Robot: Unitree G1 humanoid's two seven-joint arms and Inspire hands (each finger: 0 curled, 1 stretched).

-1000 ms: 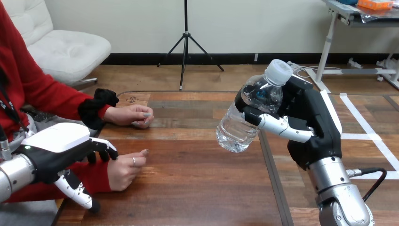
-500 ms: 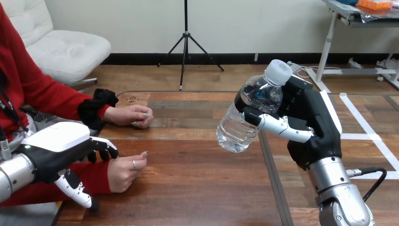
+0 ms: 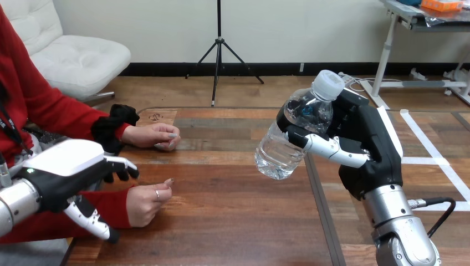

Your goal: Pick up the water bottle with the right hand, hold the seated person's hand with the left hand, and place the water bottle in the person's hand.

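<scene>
A clear water bottle [image 3: 291, 136] with a white cap hangs tilted above the table's middle, cap up and to the right. My right hand [image 3: 363, 147] is shut on it, thumb across its front. The person's near hand [image 3: 147, 202] rests on the table at the lower left, loosely curled. My left hand [image 3: 69, 177] hovers over that hand's wrist and red sleeve, fingers relaxed and spread, thumb pointing down beside the sleeve, curled round nothing. The person's far hand [image 3: 155, 136] lies on the table further back.
The wooden table [image 3: 233, 221] stretches bare between the person's hands and my right arm. A dark seam [image 3: 321, 210] runs along it at the right.
My left hand has risen slightly and edged back from the person's near wrist. The bottle and right hand have stayed put.
</scene>
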